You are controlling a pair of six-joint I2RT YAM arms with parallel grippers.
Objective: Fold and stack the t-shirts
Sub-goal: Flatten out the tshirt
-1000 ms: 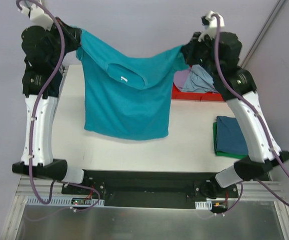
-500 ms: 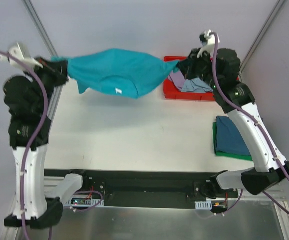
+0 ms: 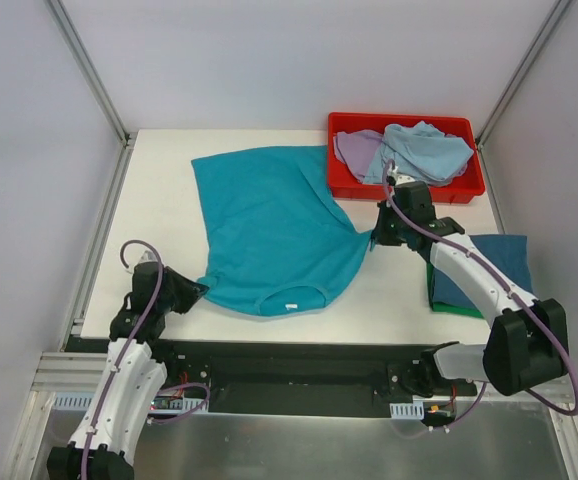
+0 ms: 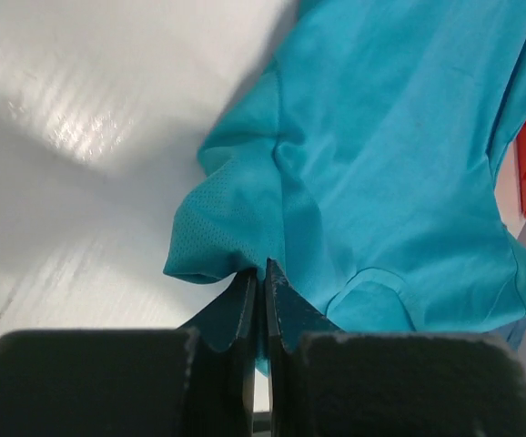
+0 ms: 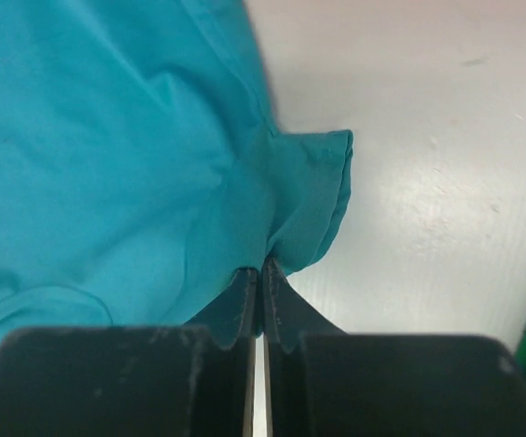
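Note:
A teal t-shirt (image 3: 269,225) lies spread on the white table, collar toward the near edge. My left gripper (image 3: 195,291) is low at the near left and shut on the shirt's left sleeve. In the left wrist view the left gripper (image 4: 264,269) pinches bunched teal cloth (image 4: 390,155). My right gripper (image 3: 374,238) is shut on the right sleeve; the right wrist view shows that gripper (image 5: 261,267) clamping a teal fold (image 5: 308,191). Lavender (image 3: 354,148) and pale blue (image 3: 431,150) shirts lie crumpled in the red tray. A folded dark blue shirt (image 3: 489,262) rests on a green one (image 3: 447,304).
The red tray (image 3: 354,190) stands at the back right, just behind the right arm. The folded stack sits at the right edge of the table. Frame posts rise at the table's back corners. A black rail runs along the near edge.
The teal shirt hung stretched in the air between both raised grippers. Both arms have come down and toward the near edge, laying the shirt on the table.

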